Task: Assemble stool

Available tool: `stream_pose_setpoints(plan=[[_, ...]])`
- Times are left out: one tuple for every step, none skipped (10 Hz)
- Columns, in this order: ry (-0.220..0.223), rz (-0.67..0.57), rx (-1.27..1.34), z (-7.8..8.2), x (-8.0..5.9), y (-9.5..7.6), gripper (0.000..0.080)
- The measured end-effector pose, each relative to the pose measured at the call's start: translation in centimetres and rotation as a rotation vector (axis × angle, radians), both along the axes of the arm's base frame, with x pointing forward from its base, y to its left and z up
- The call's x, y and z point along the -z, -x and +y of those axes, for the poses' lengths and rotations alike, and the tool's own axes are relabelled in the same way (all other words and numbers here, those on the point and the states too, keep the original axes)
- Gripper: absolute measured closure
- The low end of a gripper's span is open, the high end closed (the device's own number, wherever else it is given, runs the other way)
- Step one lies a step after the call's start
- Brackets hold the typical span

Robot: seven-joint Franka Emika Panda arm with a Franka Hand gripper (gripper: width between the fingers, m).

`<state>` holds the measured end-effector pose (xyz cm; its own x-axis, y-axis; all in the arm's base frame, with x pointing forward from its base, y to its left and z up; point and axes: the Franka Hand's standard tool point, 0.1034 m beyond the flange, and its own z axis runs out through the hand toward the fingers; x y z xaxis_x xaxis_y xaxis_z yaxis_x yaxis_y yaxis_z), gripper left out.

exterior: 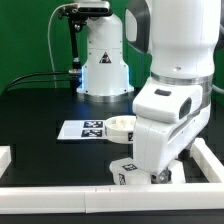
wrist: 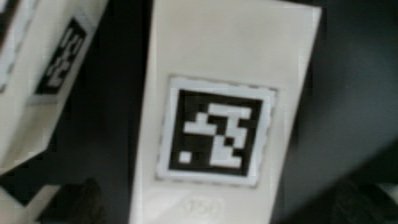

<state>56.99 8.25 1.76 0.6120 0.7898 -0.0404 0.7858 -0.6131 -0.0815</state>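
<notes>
Near the rail, the pincer is hanging over a leg, spread open. It's looking stiff, light and slick, best gripped across its long flat sides.

Exterior cam sat beyond the front edge of the table, raised a bit, and faced back toward the arm base. Mid range, most of the workspace in frame, wrist housing big in the foreground on the exterior view's right. Wrist cam looked onto a tagged leg, very close, soft focus. Overlap: probably just that leg.
</notes>
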Motion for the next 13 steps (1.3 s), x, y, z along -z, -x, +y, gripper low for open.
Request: stream_pose_setpoints(plan=[[0.000,0.004,0.000,0.0,0.2,0.1,0.0150],[0.000,0.005,0.000,-0.1,0.3,0.1,0.0150],[0.000,0.005,0.000,-0.1,0.3,0.1,0.0242],[0.000,0.005,0.000,-0.1,0.3,0.1,0.0242],[0.000,0.004,0.000,-0.1,0.3,0.1,0.0424],[0.000,0.004,0.000,-0.1,0.3,0.1,0.0463],[0.007,0.017,0.042,0.2,0.0,0.4,0.0463],[0.023,0.037,0.093,0.6,-1.4,1.0,0.0463],[0.035,0.049,0.118,0.5,-2.5,1.8,0.0463],[0.040,0.054,0.122,-0.3,-3.4,2.8,0.0463],[0.031,0.063,0.127,-1.9,-4.2,4.2,0.0463],[0.036,0.062,0.145,-2.6,-4.8,4.7,0.0463],[0.034,0.052,0.141,-2.0,-5.1,4.3,0.0463]])
